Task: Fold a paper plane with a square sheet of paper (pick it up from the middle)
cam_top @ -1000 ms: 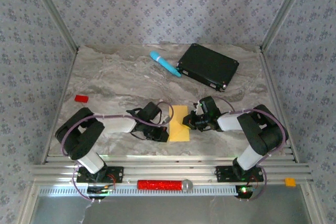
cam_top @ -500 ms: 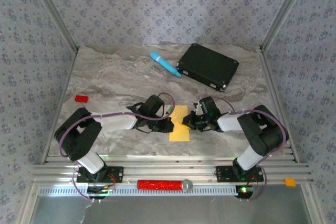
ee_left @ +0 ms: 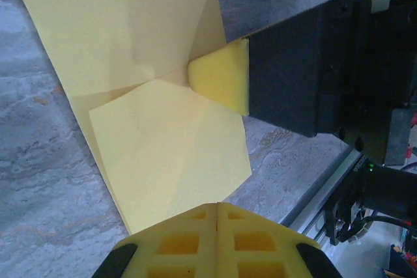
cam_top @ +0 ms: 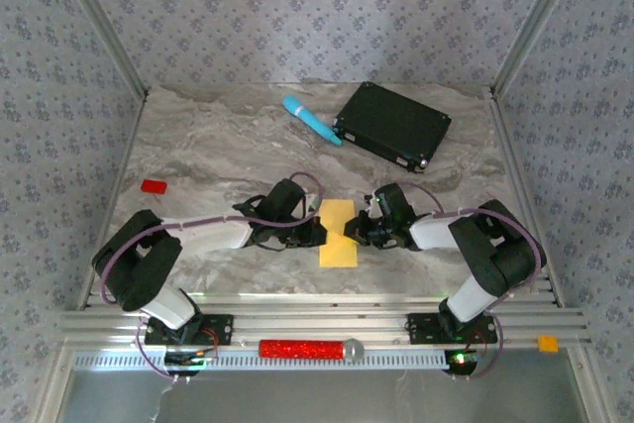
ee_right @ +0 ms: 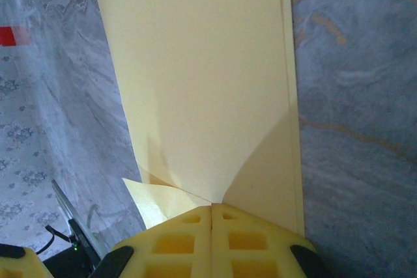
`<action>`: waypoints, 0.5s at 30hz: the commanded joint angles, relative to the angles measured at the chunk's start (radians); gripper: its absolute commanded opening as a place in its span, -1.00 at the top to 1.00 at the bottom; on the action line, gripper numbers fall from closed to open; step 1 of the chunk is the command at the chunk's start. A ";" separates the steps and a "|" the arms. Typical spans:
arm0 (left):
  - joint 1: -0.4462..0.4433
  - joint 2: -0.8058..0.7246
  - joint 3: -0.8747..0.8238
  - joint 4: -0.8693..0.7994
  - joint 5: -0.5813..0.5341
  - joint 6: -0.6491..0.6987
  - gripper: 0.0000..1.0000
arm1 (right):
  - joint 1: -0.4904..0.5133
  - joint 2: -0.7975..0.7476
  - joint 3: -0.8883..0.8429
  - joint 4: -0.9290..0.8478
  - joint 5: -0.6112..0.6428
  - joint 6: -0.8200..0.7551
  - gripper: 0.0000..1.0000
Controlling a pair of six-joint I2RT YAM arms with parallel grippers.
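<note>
The yellow-orange sheet of paper lies flat between the two arms as a narrow folded rectangle. In the left wrist view the paper has a corner flap folded over diagonally. My left gripper is shut, its tip at the sheet's left edge with nothing between the pads. My right gripper is shut too; its yellow tip rests on the paper where the flap's crease ends. In the right wrist view the paper spreads out ahead of the closed pads.
A light-blue cylinder and a black flat box lie at the back of the table. A small red block sits at the left. A red roll lies on the front rail.
My left gripper has swung forward and right, from beside the paper's lower left corner to its left edge at mid-height. The right gripper and the paper have hardly moved.
</note>
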 commanded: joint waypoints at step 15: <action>0.021 -0.052 -0.015 0.047 0.000 0.006 0.95 | 0.045 0.053 -0.025 -0.138 0.070 -0.004 1.00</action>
